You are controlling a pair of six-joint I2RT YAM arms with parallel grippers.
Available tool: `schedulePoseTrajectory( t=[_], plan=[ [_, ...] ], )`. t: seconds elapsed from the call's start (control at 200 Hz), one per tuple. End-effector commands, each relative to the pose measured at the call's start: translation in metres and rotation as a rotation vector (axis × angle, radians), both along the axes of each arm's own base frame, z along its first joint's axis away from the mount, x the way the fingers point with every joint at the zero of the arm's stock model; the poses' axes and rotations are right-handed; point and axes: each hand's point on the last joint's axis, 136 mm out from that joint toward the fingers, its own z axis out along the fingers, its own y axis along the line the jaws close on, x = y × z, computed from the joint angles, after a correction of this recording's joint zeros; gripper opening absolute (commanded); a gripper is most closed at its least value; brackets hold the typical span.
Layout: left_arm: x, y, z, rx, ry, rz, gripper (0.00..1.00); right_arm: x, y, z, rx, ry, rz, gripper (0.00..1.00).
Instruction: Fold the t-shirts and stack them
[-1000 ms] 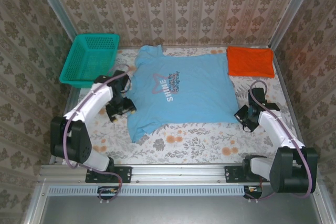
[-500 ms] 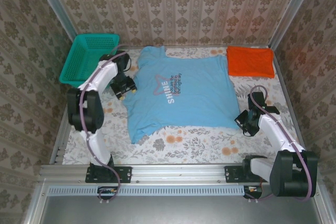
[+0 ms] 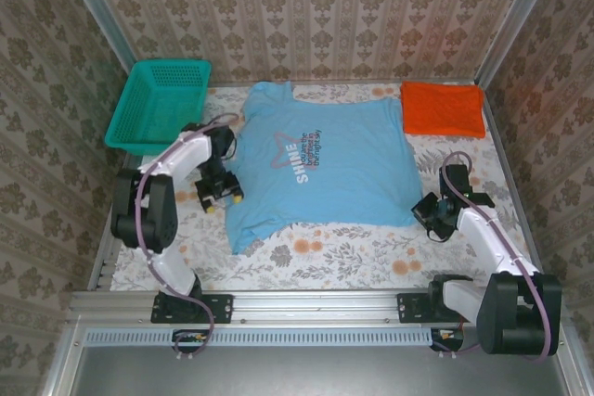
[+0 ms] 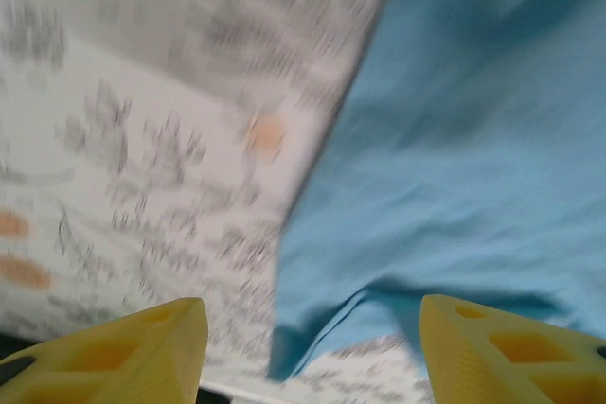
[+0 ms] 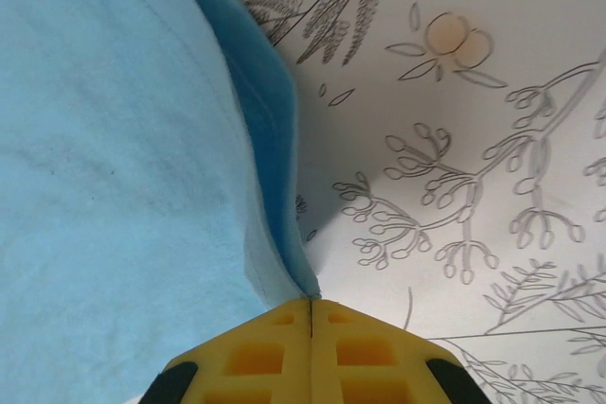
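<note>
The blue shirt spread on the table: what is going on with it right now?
Two robot arms are working on the light blue t-shirt, which lies spread flat, print up. The right gripper is shut on its right edge. The left gripper is open at the shirt's left edge, holding nothing. The orange t-shirt lies folded at the far right corner; nothing is stacked yet.

The light blue t-shirt (image 3: pixel 325 164) and orange t-shirt (image 3: pixel 443 108) are soft, matt cloth; the teal basket (image 3: pixel 173 64) is shiny plastic mesh.

Teal mesh basket (image 3: pixel 160 104), far-left on floral table (image 3: pixel 371 246)
</note>
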Motion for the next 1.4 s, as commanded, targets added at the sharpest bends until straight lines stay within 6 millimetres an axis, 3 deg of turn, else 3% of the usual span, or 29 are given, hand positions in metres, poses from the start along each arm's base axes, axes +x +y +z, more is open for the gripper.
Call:
schedulePoseTrajectory(
  t=[0.0, 0.125, 0.34, 0.54, 0.67, 0.77, 0.835, 0.88, 0.925, 0.96, 0.98, 1.025, 1.155, 1.26, 1.395],
  plan=[
    [-0.043, -0.013, -0.007, -0.087, 0.096, 0.022, 0.57, 0.005, 0.009, -0.002, 0.054, -0.029, 0.025, 0.00],
    [-0.073, -0.027, -0.017, -0.131, 0.167, 0.060, 0.54, 0.005, 0.012, -0.003, 0.066, -0.030, 0.040, 0.00],
    [-0.099, -0.035, -0.036, -0.153, 0.224, 0.119, 0.50, 0.008, 0.016, 0.001, 0.065, -0.043, 0.066, 0.00],
    [-0.099, -0.038, -0.053, -0.172, 0.193, 0.149, 0.39, 0.008, 0.018, 0.006, 0.055, -0.050, 0.091, 0.00],
    [-0.094, -0.034, -0.060, -0.142, 0.173, 0.129, 0.15, 0.006, 0.019, 0.005, 0.054, -0.046, 0.096, 0.00],
    [-0.089, -0.030, -0.059, -0.119, 0.159, 0.109, 0.03, 0.006, 0.018, 0.008, 0.048, -0.049, 0.095, 0.00],
    [-0.082, -0.028, -0.052, -0.103, 0.131, 0.081, 0.01, 0.008, 0.017, 0.011, 0.043, -0.057, 0.094, 0.00],
    [-0.075, -0.025, -0.044, -0.085, 0.101, 0.052, 0.05, 0.009, 0.017, 0.013, 0.041, -0.061, 0.094, 0.00],
    [-0.071, -0.020, -0.036, -0.054, 0.085, 0.025, 0.20, 0.011, 0.017, 0.014, 0.042, -0.066, 0.091, 0.00],
    [-0.070, -0.017, -0.031, -0.040, 0.081, 0.015, 0.25, 0.011, 0.017, 0.015, 0.043, -0.068, 0.090, 0.00],
    [-0.071, -0.016, -0.029, -0.035, 0.084, 0.014, 0.28, 0.011, 0.016, 0.015, 0.042, -0.066, 0.089, 0.00],
    [-0.075, -0.013, -0.023, -0.021, 0.091, 0.024, 0.45, 0.010, 0.016, 0.016, 0.043, -0.065, 0.087, 0.00],
    [-0.092, -0.005, -0.006, -0.009, 0.086, 0.129, 0.72, 0.005, 0.018, 0.016, 0.049, -0.064, 0.085, 0.00],
    [-0.096, -0.005, 0.002, -0.048, 0.066, 0.284, 0.75, 0.003, 0.020, 0.018, 0.051, -0.064, 0.097, 0.00],
    [-0.095, -0.016, -0.003, -0.132, 0.060, 0.500, 0.76, 0.003, 0.025, 0.018, 0.039, -0.062, 0.136, 0.00]
  ],
)
